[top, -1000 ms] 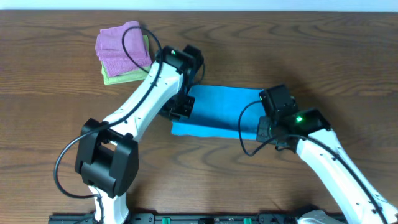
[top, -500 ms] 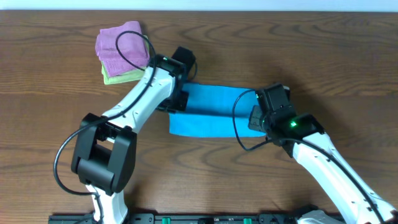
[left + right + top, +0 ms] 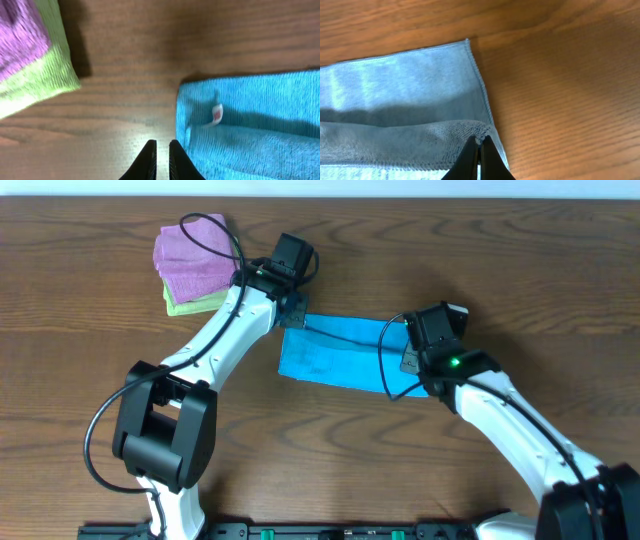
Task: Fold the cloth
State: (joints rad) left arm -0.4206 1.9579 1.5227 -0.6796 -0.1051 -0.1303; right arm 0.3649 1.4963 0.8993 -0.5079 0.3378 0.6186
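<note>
Dark wood-grain bench (image 3: pixel 90 330), nothing fancy, with a pale strip of wall along the far edge. In the far-left corner there's a pink folded cloth (image 3: pixel 190 248) stacked on a light green folded cloth (image 3: pixel 200 302), parked well out of the working area, so they're probably finished or just spares.

The cloth (image 3: pixel 335 358) that matters is the sky-blue one, lying mid-bench between the 2 arms as a long narrow strip, slightly slanted. It looks to be doubled over lengthwise, so 1 fold seems to be in place, though that's a judgement from the shape.

The left tool (image 3: pixel 162 146) hangs over bare wood just beside the strip's left end, jaws parted by only a thin slit and gripping nothing. A little label (image 3: pixel 217 114) shows on the fabric near that end.

The right tool (image 3: pixel 480 141) sits at the opposite end, jaws pinched together right at the corner where the upper layer curls up to meet them. It looks like it has that corner nipped, which would explain why the edge lifts there instead of lying flat.

Having 1 arm at each short end makes sense: it keeps the strip straight and the layers lined up. The next job is probably bringing 1 end over the other.
</note>
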